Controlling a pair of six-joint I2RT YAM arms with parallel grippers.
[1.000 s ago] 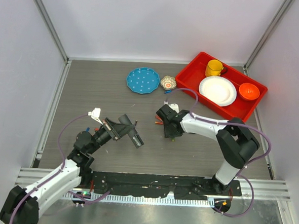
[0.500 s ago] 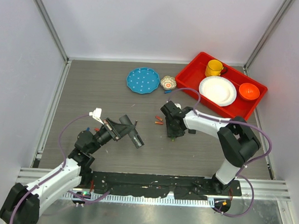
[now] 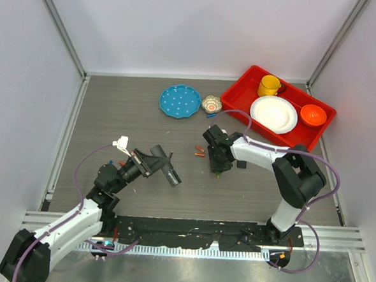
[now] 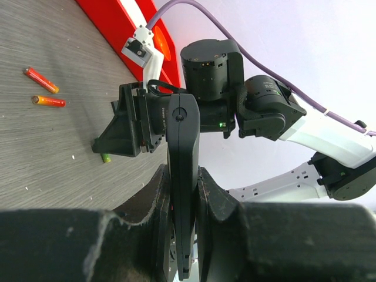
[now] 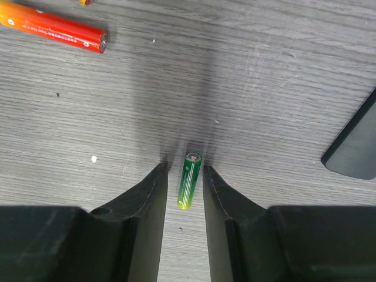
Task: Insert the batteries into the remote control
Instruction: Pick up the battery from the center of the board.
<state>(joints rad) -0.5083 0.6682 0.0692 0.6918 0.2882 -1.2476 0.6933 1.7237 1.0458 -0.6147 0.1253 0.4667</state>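
Note:
My left gripper [image 4: 183, 176] is shut on the remote control [image 4: 183, 153], a slim black bar held edge-on above the table. In the top view the remote control [image 3: 171, 176] sticks out of the left gripper [image 3: 158, 161] toward the right arm. My right gripper [image 5: 183, 167] is down at the table, open, with a green battery [image 5: 189, 180] lying between its fingers. There is a small gap on the battery's left side and the right finger is very near it. The top view shows the battery [image 3: 216, 174] just under the right gripper [image 3: 216, 167].
Two orange sticks [image 3: 200, 152] lie left of the right gripper. A flat black piece [image 5: 352, 153] lies to its right. At the back stand a blue plate [image 3: 179, 101], a small patterned bowl [image 3: 211, 104] and a red tray [image 3: 242, 87] holding a mug, plate and bowl.
My right gripper has shifted a little to the right and settled over the green battery, its jaws narrowing. The left arm and the remote control have stayed put.

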